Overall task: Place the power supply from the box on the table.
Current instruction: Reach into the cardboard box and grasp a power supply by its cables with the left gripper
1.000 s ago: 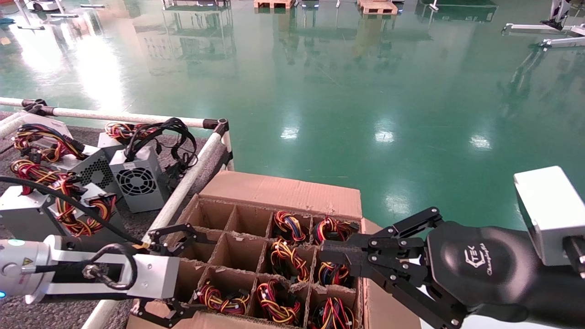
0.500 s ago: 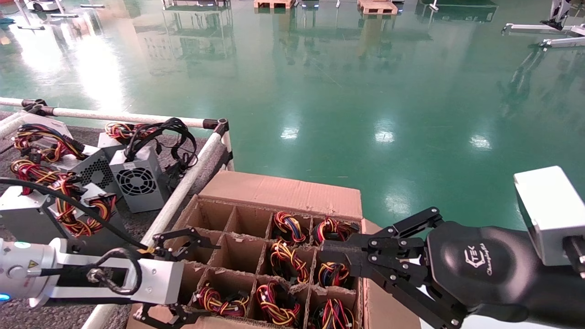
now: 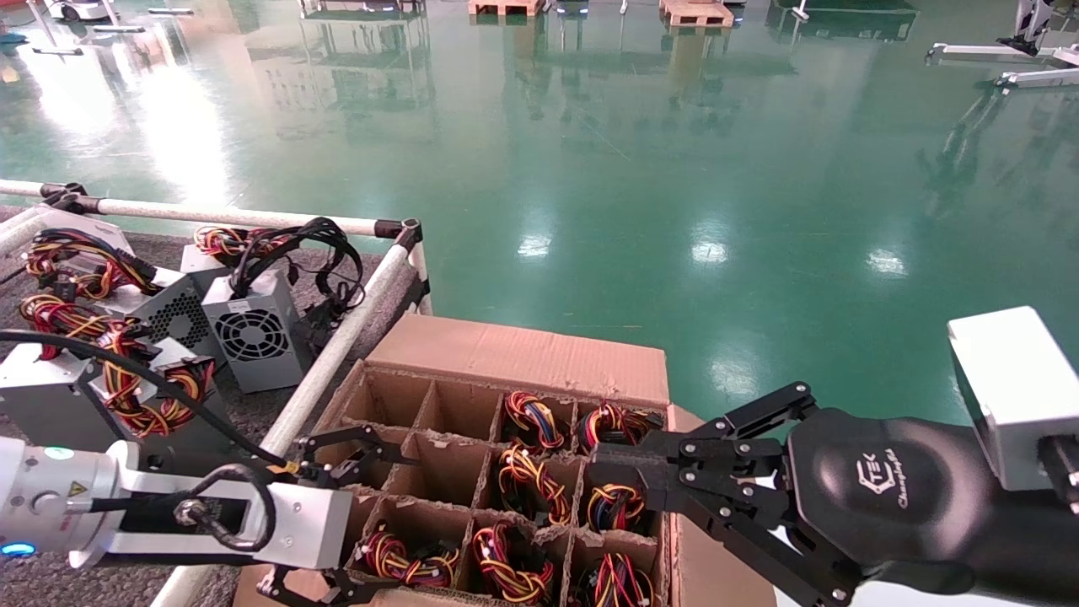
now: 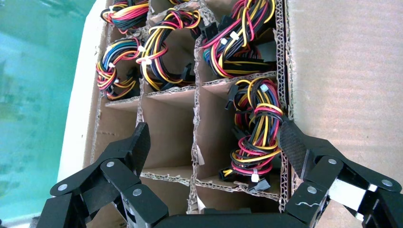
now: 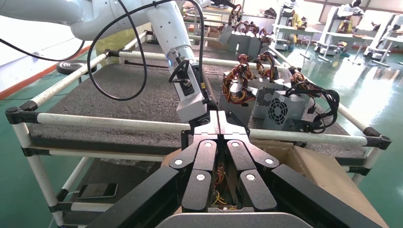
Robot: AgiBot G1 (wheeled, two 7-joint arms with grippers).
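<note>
The box (image 3: 516, 351) stands beside the table (image 3: 250, 404), its cardboard grid holding several power supplies with only their coloured wire bundles showing. My left gripper (image 3: 381, 523) hovers open over the box's near left cells. In the left wrist view that gripper (image 4: 215, 141) straddles two cells of the box (image 4: 332, 71). One cell is bare; the other holds a power supply's wire bundle (image 4: 255, 137), which lies close to one fingertip (image 4: 291, 140) without touching it. My right gripper (image 3: 600, 472) hangs shut over the box's right side, holding nothing, and it (image 5: 218, 118) points towards the left arm.
Several grey power supplies (image 3: 253, 333) with wire bundles lie on the table mat behind a white tube rail (image 3: 337, 350). Glossy green floor (image 3: 632, 211) stretches beyond the box. The right wrist view shows the carpeted table (image 5: 119, 90) and its rails.
My left gripper has slid to the right and slightly nearer, further over the box's cells, still open. The right arm has not moved.
</note>
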